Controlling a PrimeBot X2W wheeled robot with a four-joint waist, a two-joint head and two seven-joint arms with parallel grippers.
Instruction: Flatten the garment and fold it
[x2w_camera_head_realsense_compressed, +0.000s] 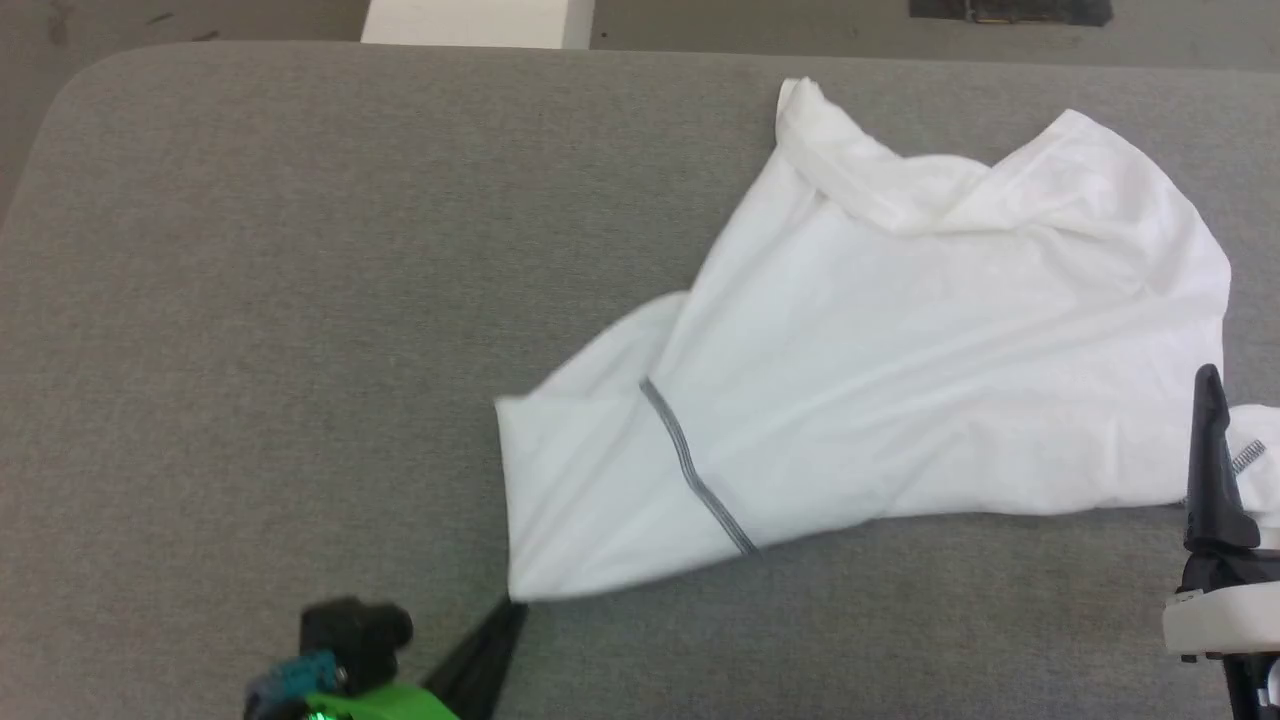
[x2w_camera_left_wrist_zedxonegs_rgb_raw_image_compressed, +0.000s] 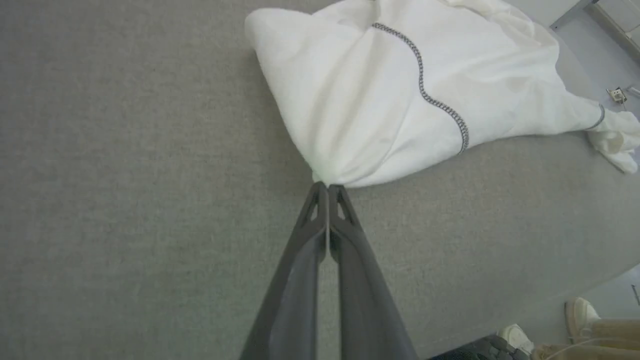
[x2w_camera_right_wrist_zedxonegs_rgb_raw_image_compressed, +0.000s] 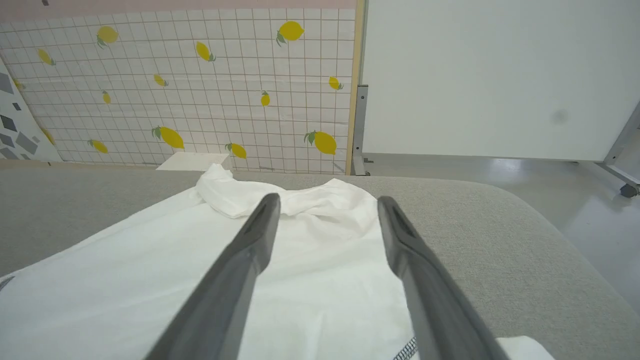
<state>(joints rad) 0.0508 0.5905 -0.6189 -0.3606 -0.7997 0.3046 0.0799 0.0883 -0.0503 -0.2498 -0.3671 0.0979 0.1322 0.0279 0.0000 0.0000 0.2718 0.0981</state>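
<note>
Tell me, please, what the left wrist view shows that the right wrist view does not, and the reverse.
Left wrist view: the left gripper shut on a corner of the garment, and a person's pale shoes on the floor beside the table. Right wrist view: the right gripper open over the fabric, with a lemon-patterned wall and a white panel behind. Both: the white garment lying on the grey table.

You can pass freely over the bare grey desk (x2w_camera_head_realsense_compressed: 250, 300) across the head view's left half and lower strip; the garment (x2w_camera_head_realsense_compressed: 900, 350) blocks the right.
</note>
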